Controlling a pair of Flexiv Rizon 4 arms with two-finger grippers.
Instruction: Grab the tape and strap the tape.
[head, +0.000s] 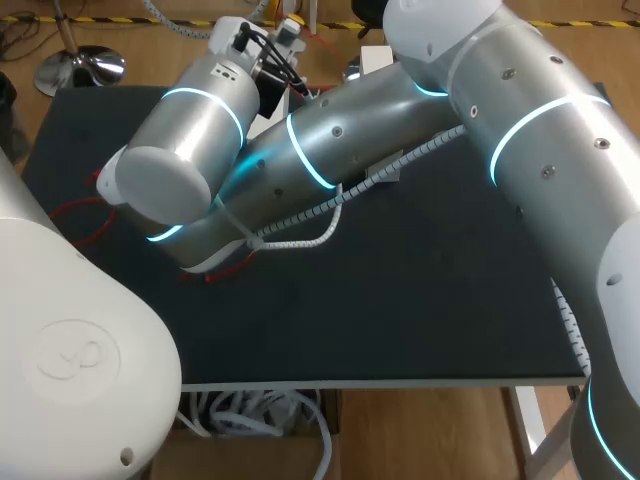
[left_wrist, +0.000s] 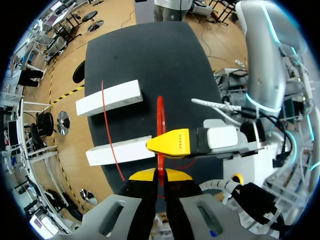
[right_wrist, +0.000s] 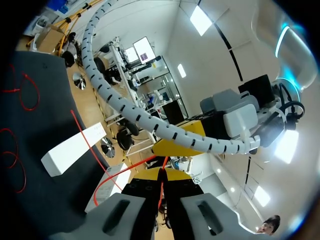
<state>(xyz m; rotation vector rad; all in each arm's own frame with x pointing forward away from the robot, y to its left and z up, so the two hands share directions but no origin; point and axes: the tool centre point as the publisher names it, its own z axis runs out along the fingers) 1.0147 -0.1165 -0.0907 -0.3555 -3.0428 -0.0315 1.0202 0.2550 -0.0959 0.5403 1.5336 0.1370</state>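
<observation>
Closest to the lens are the yellow tips of the left gripper (left_wrist: 160, 175), pressed together with the red tape (left_wrist: 160, 112) pinched between them. Its partner, the right gripper (right_wrist: 162, 172), is also closed with a red tape between its tips. I judge it is the same one, taken just ahead of the left fingers at about twelve o'clock.

For the strapping, both grips must hold firmly. The pull should go slowly and along the tape's length, since a sideways tug could slip such a thin band out.

Held off the table (left_wrist: 150, 55), as far as I can tell, the tape is a narrow red strip bent into a loop. It looks springy but easy to twist.

Toward eleven o'clock from the left fingers lie two white blocks (left_wrist: 107, 97) with another red strip (left_wrist: 105, 110) across them.
</observation>
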